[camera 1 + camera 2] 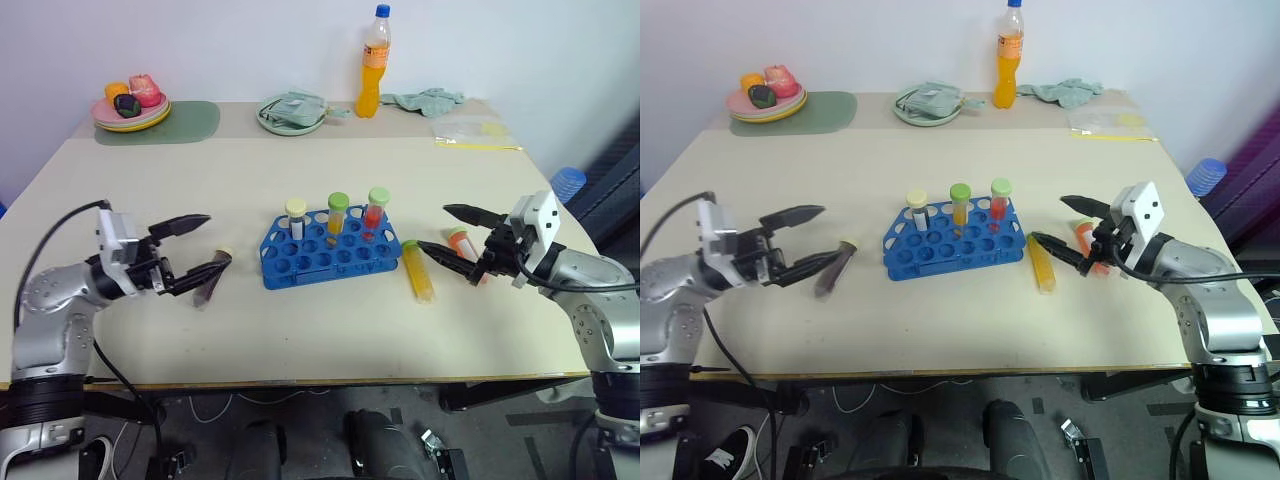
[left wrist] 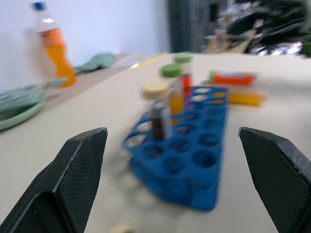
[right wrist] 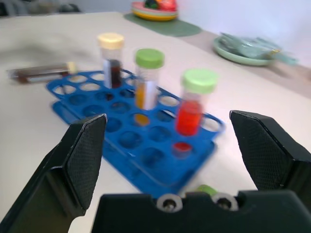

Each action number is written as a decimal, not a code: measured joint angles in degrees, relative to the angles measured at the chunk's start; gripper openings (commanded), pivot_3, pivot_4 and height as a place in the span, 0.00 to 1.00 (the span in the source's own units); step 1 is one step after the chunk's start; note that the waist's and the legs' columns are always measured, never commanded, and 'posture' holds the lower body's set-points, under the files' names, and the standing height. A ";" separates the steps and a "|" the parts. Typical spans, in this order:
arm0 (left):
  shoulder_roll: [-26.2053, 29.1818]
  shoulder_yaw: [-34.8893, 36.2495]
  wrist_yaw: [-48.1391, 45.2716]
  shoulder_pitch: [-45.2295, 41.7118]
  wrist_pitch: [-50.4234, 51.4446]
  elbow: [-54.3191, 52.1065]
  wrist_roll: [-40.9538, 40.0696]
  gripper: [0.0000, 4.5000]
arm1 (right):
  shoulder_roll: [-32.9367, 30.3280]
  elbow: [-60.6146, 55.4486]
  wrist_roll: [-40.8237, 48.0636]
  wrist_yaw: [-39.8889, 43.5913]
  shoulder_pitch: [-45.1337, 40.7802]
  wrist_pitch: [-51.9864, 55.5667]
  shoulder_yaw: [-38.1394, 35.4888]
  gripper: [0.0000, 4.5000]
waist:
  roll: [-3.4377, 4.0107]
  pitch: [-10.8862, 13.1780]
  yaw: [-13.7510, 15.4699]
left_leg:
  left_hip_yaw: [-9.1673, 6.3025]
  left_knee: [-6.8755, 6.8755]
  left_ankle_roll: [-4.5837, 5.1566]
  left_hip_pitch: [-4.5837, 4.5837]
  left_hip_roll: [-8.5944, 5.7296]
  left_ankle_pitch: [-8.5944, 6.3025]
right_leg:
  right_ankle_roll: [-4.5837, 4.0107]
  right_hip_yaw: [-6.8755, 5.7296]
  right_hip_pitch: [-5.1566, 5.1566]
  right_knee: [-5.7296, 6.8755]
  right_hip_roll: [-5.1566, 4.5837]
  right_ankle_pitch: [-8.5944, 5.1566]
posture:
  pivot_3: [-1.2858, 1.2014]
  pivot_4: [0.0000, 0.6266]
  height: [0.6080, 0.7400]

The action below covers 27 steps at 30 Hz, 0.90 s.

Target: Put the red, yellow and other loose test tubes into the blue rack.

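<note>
Both two-fingered black grippers, left (image 1: 198, 246) and right (image 1: 443, 229), hover spread wide and empty. Three capped clear plastic tubes lie loose on the table: a maroon (image 1: 212, 277), a yellow (image 1: 419, 271), an orange-red (image 2: 233, 77). The perforated bright blue plastic rack (image 1: 330, 250), between them, holds three upright tubes (image 3: 146, 77). Behind stands an orange bottle (image 1: 373, 62).

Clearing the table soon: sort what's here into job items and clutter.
Job: blue rack with three tubes standing in it; loose maroon tube, yellow tube, red tube.
Clutter: orange bottle, fruit plate, green mat, green plate, cloth.
</note>
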 measured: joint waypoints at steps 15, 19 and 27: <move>-4.36 -5.70 -4.59 -6.67 -2.09 6.60 0.63 0.99 | -7.55 8.08 -2.87 -17.16 -18.93 48.06 5.19 1.00 | 0.02 0.00 -0.33 | 0.05 -0.04 0.01 -0.04 0.00 0.00 | -0.04 0.09 -0.12 -0.03 0.02 0.00 | 0.52 0.24 1.00; -6.07 -6.19 -3.89 -5.39 -2.82 5.71 0.81 0.99 | -6.51 19.04 -6.18 -18.00 -27.91 50.82 10.39 1.00 | 0.02 0.00 -0.41 | 0.11 -0.04 0.02 -0.06 -0.01 -0.01 | -0.03 0.12 -0.14 -0.05 0.00 0.00 | 0.52 0.24 1.00; -6.68 -5.47 2.14 3.30 -0.86 -6.21 -0.31 0.99 | -1.80 35.97 -11.70 -14.54 -37.56 48.29 20.44 1.00 | 0.03 0.00 -1.52 | 0.11 -0.08 0.04 -0.09 0.00 -0.02 | 0.07 0.11 -0.15 -0.06 -0.03 0.05 | 0.52 0.24 1.00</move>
